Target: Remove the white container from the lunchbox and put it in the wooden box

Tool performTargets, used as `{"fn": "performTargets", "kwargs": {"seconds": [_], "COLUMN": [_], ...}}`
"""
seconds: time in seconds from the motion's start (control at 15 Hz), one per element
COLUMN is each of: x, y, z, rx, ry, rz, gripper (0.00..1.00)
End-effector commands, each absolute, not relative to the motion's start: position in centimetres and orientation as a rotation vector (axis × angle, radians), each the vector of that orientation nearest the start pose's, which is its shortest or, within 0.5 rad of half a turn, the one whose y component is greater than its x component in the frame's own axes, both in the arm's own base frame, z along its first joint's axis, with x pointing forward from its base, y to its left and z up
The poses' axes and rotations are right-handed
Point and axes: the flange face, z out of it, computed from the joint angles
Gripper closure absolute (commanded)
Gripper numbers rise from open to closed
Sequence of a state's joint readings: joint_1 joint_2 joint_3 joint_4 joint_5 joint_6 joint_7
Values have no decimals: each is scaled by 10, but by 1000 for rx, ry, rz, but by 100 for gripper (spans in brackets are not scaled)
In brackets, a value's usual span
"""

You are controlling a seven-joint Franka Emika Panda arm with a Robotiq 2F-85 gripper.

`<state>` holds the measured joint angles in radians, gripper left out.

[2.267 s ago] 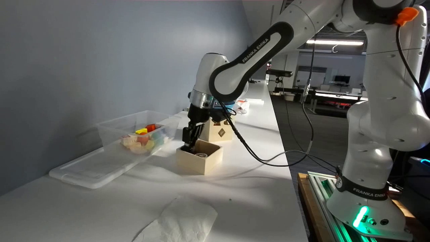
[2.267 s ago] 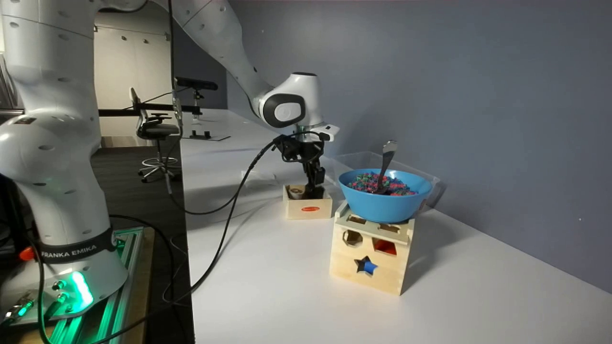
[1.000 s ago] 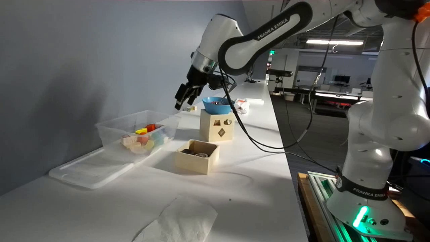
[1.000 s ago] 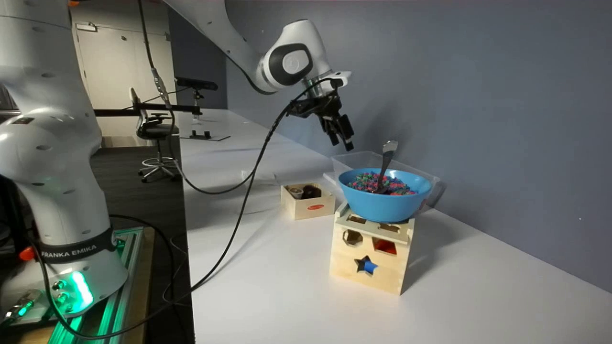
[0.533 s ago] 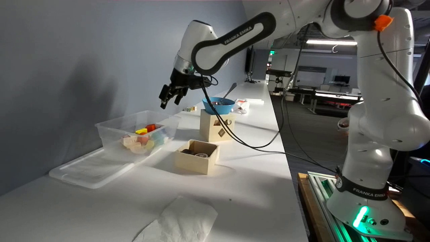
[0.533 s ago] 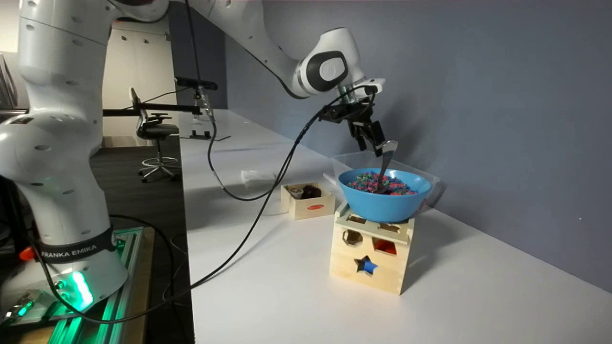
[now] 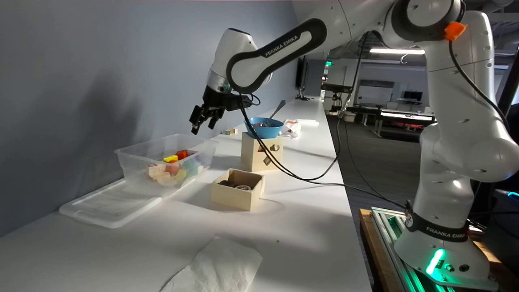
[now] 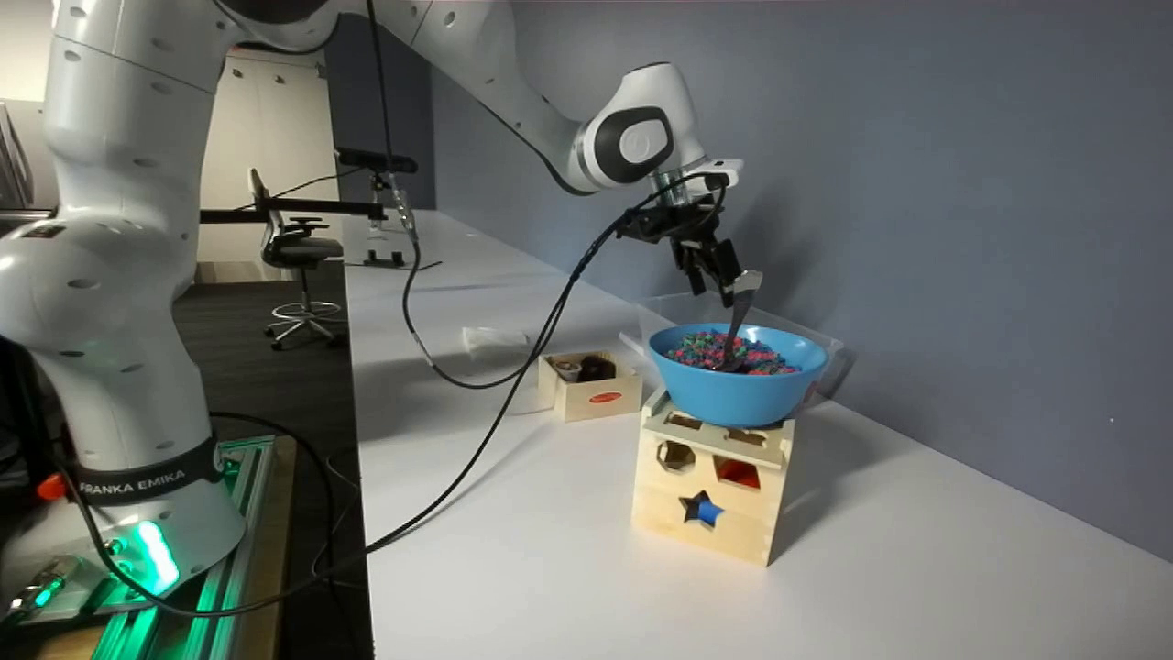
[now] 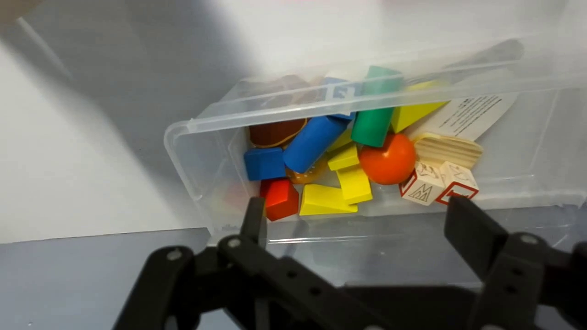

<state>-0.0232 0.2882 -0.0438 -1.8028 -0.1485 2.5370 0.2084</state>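
My gripper [image 9: 354,206] stands open with nothing between its fingers. It hangs above the lunchbox [image 7: 134,164], a clear tub by the wall, at the tub's far end in an exterior view. Several coloured blocks, an orange ball [image 9: 387,158] and letter cubes [image 9: 422,183] lie inside the tub in the wrist view. The wooden box [image 8: 586,403] rests on the table with a small pale-rimmed cup [image 8: 568,369] and a dark round thing [image 8: 598,368] in it. Whether either is the white container I cannot tell; none can be made out in the lunchbox.
A taller wooden cube with cut-out shapes [image 8: 669,504] carries a blue bowl [image 8: 733,394], from which a utensil handle [image 8: 740,302] sticks up close to my gripper. A flat clear lid [image 7: 109,205] lies beside the tub. Crumpled white paper [image 7: 227,263] lies nearer the camera.
My gripper has risen out of the wooden box and moved over to the lunchbox, leaving the dark thing in the box. Over the last half second it has sunk slightly. The wooden box has turned slightly.
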Motion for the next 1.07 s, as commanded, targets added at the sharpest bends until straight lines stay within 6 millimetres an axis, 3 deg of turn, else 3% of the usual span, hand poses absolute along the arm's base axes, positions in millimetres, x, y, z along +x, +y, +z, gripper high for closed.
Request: {"fn": "performTargets", "kwargs": {"seconds": [0.0,0.6,1.0], "x": [680,743,779], "y": [-34,-43,-35], "z": [423,361,337], "rx": [-3094,-2990,-2920], "ry": [231,188,176], "rz": [-723,-651,-562], "gripper": [0,0,0]}}
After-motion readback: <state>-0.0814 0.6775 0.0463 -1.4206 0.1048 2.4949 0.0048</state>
